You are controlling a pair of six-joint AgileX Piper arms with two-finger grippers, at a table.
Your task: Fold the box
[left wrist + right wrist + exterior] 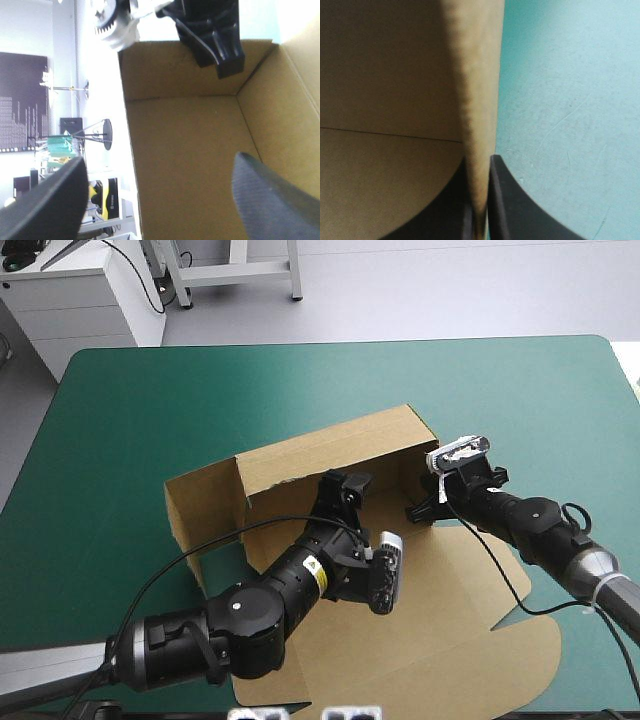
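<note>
The brown box [330,455] stands in the middle of the teal-green cover with its back and side walls raised. Its lid [450,630] lies flat toward the near edge. My left gripper [345,492] is open at the back wall. In the left wrist view its fingers [160,157] stand wide apart, one past the wall's top edge and one inside the box [185,150]. My right gripper [418,510] is shut on the box's right wall. In the right wrist view the board [475,100] runs up from between its fingers [480,159].
Bare teal-green cover [150,400] lies beyond and to the left of the box. The flat lid reaches almost to the table's near right edge. The right gripper [212,37] shows at the box's far corner in the left wrist view.
</note>
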